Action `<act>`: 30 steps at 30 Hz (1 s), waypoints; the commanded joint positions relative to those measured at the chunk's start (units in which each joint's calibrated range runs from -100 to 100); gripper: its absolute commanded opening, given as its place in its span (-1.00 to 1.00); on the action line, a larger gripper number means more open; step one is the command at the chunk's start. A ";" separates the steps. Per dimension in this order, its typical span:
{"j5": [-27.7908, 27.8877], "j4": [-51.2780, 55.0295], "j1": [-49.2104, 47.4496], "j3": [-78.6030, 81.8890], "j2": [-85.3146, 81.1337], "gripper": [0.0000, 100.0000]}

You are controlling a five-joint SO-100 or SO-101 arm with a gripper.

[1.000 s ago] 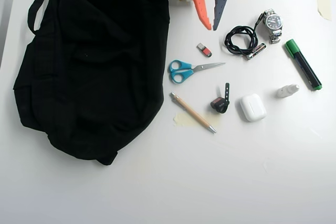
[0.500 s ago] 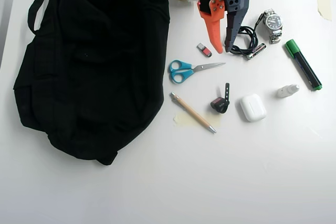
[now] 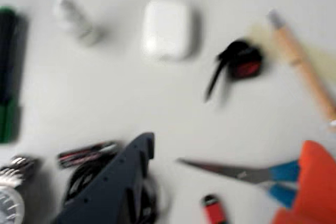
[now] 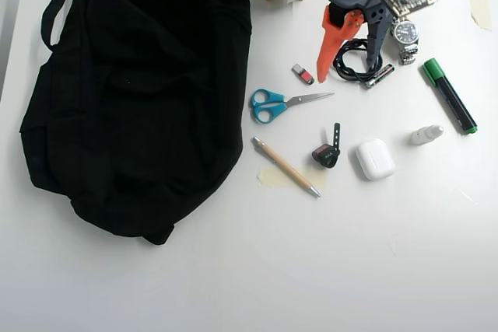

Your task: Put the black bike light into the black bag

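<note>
The black bag fills the upper left and middle left of the overhead view, its strap running off the top edge and its right edge stopping just short of the blue-handled scissors. Bare white table takes the whole lower third and the lower right, wide open room.

The gripper hangs at the upper middle right, its orange and dark grey fingers spread wide apart with nothing between them, tips over the coiled black cable.

Smaller things cluster at centre right: the green marker near the right edge, a pen lying diagonally, the white earbud case, a wristwatch, and a small white bottle.

The black bike light lies just left of the earbud case, between it and the pen, strap pointing up-frame; in the blurred wrist view it sits upper right of centre, clear table below it.

A tiny red-tipped stick lies above the scissors.
</note>
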 commanded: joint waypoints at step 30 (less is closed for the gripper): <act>-1.51 -14.44 3.20 2.93 4.82 -0.27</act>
